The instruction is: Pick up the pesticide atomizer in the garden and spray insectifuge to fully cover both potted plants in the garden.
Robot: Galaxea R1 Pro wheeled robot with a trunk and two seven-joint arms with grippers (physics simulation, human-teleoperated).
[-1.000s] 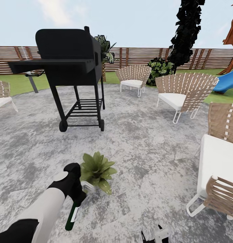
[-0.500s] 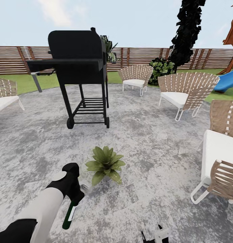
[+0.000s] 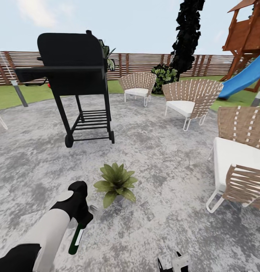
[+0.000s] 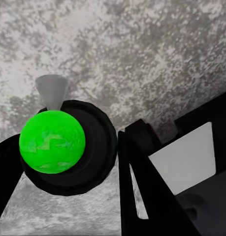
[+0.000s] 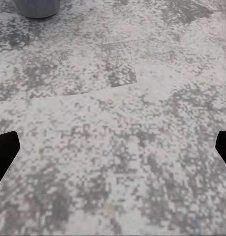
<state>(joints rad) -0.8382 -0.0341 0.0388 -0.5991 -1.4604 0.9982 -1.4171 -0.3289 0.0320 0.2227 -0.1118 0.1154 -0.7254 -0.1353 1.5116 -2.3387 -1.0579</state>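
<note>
My left gripper [image 3: 83,220] hangs low over the patio, shut on the pesticide atomizer [image 3: 76,238]. Its dark green bottle with a white stripe points down. In the left wrist view the atomizer [image 4: 52,141] appears end-on as a bright green round end in a dark body, with a black finger [image 4: 145,182] beside it. One potted plant [image 3: 115,183], a rosette of broad green leaves, stands just right of and beyond that gripper. Its grey pot [image 5: 38,7] shows in the right wrist view. The second potted plant is out of view. My right gripper [image 3: 170,263] is open near the ground.
A black grill on wheels [image 3: 75,71] stands beyond the plant. Woven chairs [image 3: 190,100] ring the mottled-grey patio [image 3: 163,162], with one close at my right [image 3: 239,166]. Behind are the slatted fence [image 3: 145,64], a blue slide [image 3: 245,77] and a dark tree [image 3: 187,34].
The whole view has shifted, so the camera has moved. The plant now lies slightly farther from my left gripper than a second ago. The atomizer stays in that gripper.
</note>
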